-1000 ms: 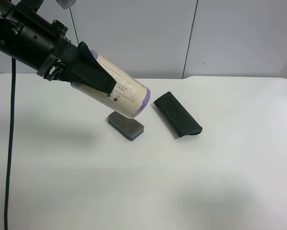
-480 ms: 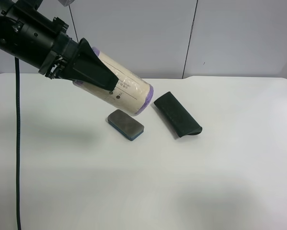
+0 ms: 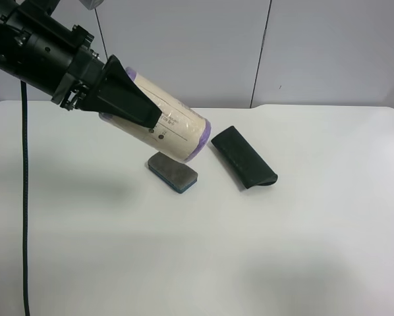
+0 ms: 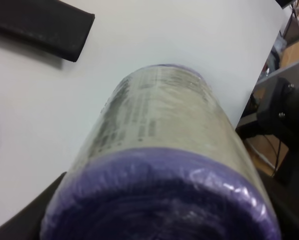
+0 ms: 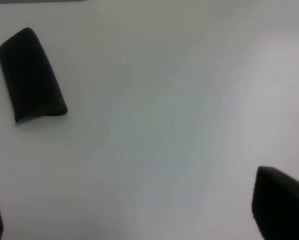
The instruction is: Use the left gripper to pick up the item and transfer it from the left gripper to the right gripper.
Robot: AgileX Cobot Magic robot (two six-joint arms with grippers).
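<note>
Left gripper (image 3: 154,113) angled downward, fingers (image 3: 134,100) pinching item (image 3: 182,135) above table (image 3: 282,250); right gripper (image 5: 139,212) fingers (image 5: 282,206) spread.

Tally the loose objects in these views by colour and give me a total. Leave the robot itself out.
Cream canister with purple ends: 1
Grey-and-blue eraser block: 1
Dark green case: 1
Total: 3

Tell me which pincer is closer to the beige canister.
Left. The left pincer is clamped on the canister, holding it tilted above the table. The right pincer hangs open over the table near the dark green case, the canister outside its view.
</note>
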